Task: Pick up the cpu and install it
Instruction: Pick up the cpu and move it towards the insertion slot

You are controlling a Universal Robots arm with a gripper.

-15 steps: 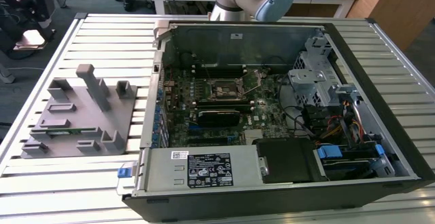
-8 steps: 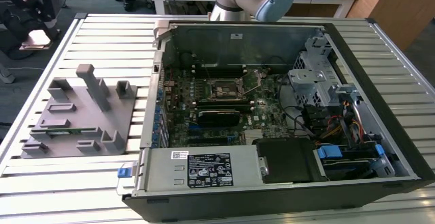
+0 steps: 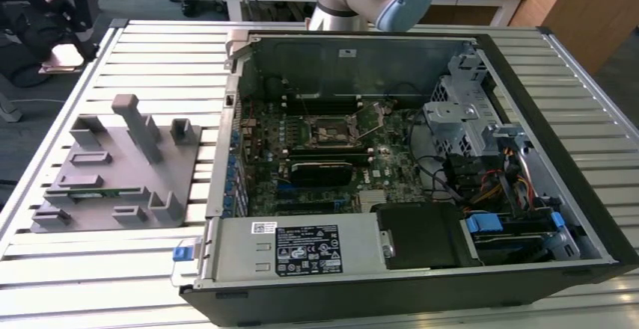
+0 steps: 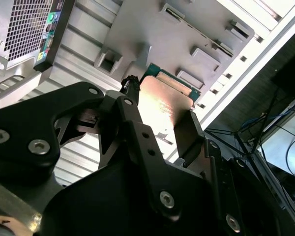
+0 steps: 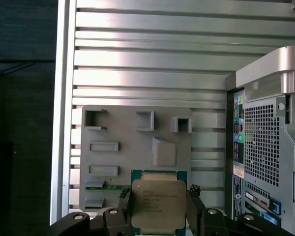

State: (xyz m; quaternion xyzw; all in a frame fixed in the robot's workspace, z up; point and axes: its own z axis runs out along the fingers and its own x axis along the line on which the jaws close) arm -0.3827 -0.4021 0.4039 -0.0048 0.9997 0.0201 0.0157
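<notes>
Hand (image 5: pixel 158 192) closed on the cpu (image 5: pixel 158 206). The two black fingers (image 5: pixel 124 200) press on opposite edges of the chip, metal lid facing the first wrist view, green substrate edge showing on the far side.

Position: the cpu hangs in the air over the near edge of the grey fixture tray (image 5: pixel 132 147), well clear of it. The tray sits on the slatted tabletop (image 5: pixel 137 59), just beside the open computer case (image 3: pixel 499 52), on the exterior view's left. A green memory stick (image 5: pixel 105 187) lies in one of the tray's slots.

Risks, as judged:
- The grip is on thin edges only, with nothing under the chip. A jolt or slight loosening could let it slip or twist between the fingers, and a drop would land on the tray or tabletop.
- Any rotation in the grip would carry over to the socket (image 3: pixel 334 128), deep inside the case. A skewed or tilted chip there could bend contacts.
- The case walls and cables around the socket leave little room; a clipped wall could knock the cpu askew.
</notes>
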